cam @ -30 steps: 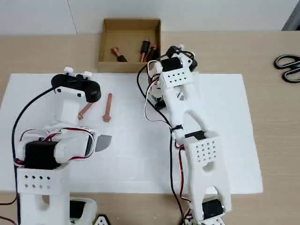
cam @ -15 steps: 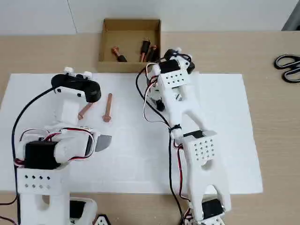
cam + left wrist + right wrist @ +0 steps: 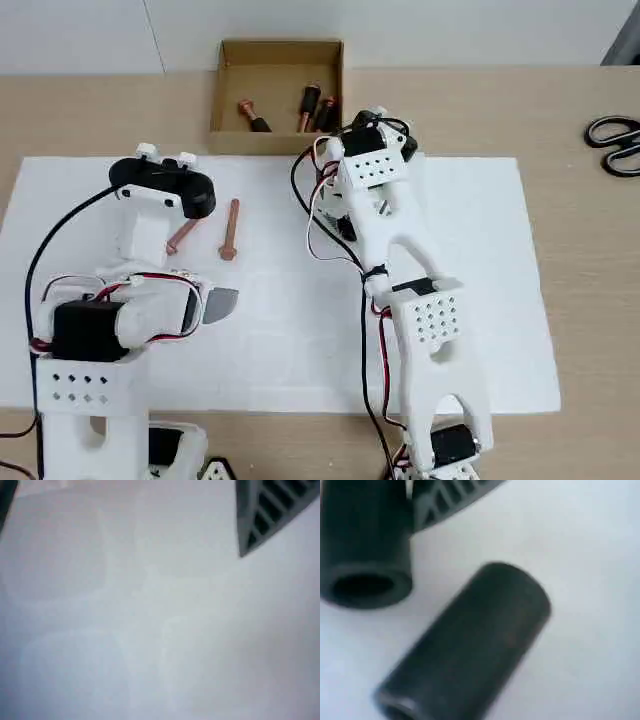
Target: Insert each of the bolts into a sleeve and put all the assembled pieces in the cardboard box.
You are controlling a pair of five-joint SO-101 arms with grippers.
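Left arm: Your left arm [image 3: 150,290] sits folded at the near-left of the white sheet [image 3: 300,360], with its elbow raised over the sheet's far-left part.
Left gripper: The left gripper [image 3: 218,303] hangs low over bare sheet, the working part nearest to you. You cannot tell from these views whether it is released or clenched.
Loose bolts: Just beyond that gripper, a copper bolt [image 3: 230,228] lies flat on the sheet, with its head toward you and its shank pointing at the box. A second bolt [image 3: 184,236] lies slanted just to its left, partly tucked under your left arm. The two do not touch.
Right arm: Your right arm [image 3: 400,260] stretches from the near edge up the middle of the sheet. Its wrist is over the sheet's far edge, near the box's right corner.
Right gripper: The right gripper [image 3: 447,500] is low over the sheet, close to a lying sleeve. It is clenched on another sleeve.
Sleeves: One black sleeve rests on the sheet under that wrist, and another is held in the right gripper. The lying sleeve [image 3: 470,645] is on its side. The other sleeve [image 3: 365,545] shows its open mouth just beside it, with a strip of sheet between them.
Cardboard box: The cardboard box [image 3: 275,80] stands on the table [image 3: 100,110] just past the sheet's far edge. It holds one sleeved bolt [image 3: 252,115] at its left and a sleeved pair [image 3: 312,105] at its right.
Scissors: The scissors [image 3: 615,142] lie on the table at the far right, well apart from everything else.
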